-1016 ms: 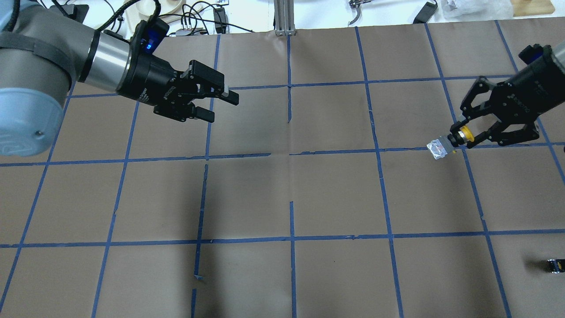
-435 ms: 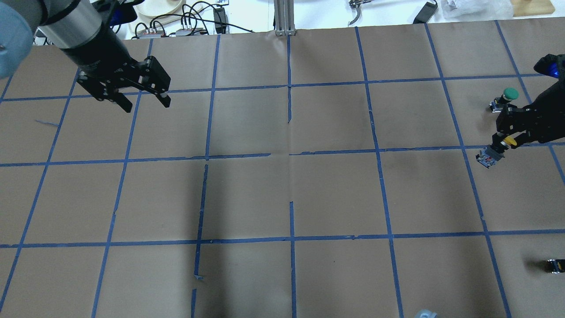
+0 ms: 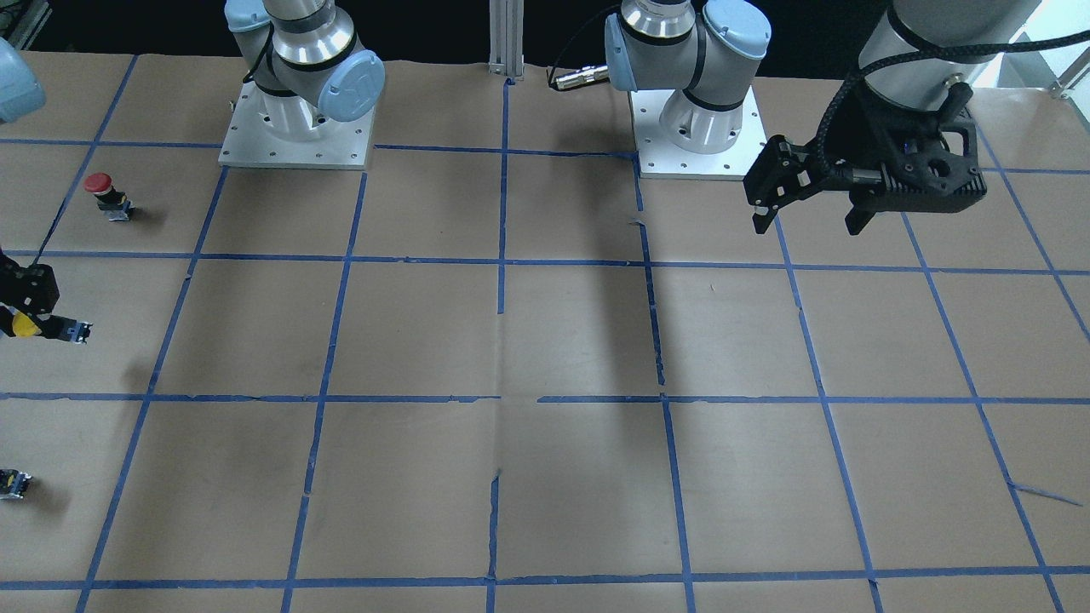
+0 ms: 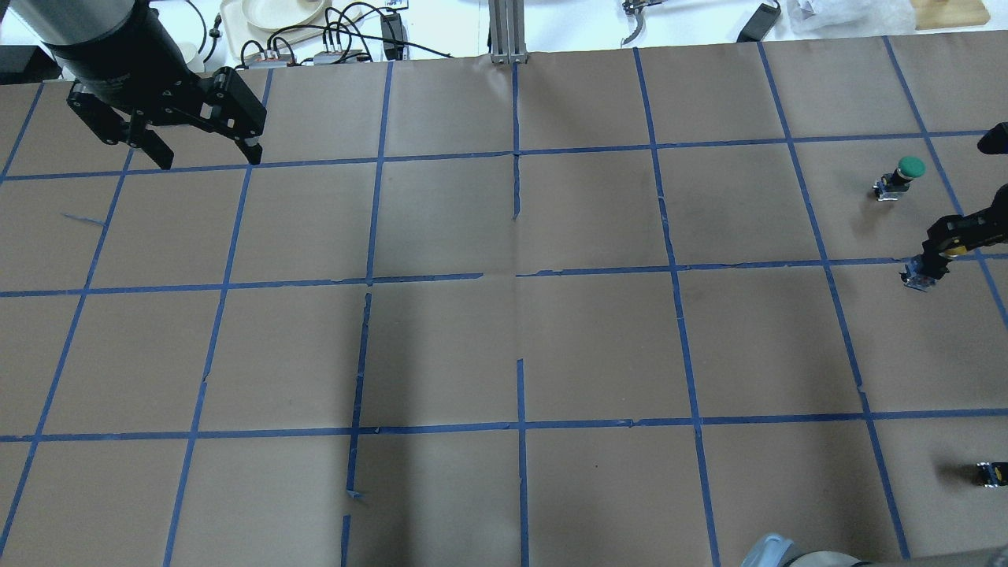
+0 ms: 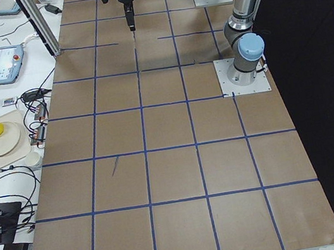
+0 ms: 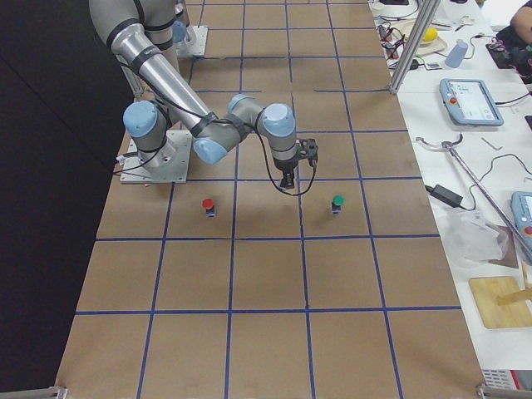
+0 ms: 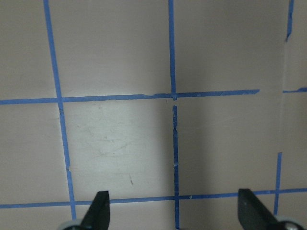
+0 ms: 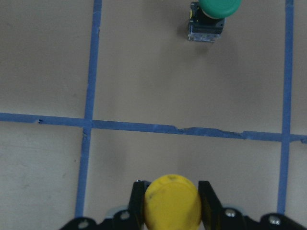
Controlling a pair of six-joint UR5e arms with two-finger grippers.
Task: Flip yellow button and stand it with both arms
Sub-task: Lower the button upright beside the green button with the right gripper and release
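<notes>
One yellow button (image 8: 172,200), cap up, axis upright, in grip of right pincer (image 8: 172,203); left pincer (image 7: 174,210) wide

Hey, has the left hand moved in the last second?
Yes. In the overhead view the left hand has swung toward the robot's left. It was over the lengthwise blue tape line and now hangs well clear of it.

Between right gripper (image 8: 172,203) fingers (image 8: 207,201): button (image 8: 172,199); other button (image 8: 211,17) beyond, apart.
</notes>
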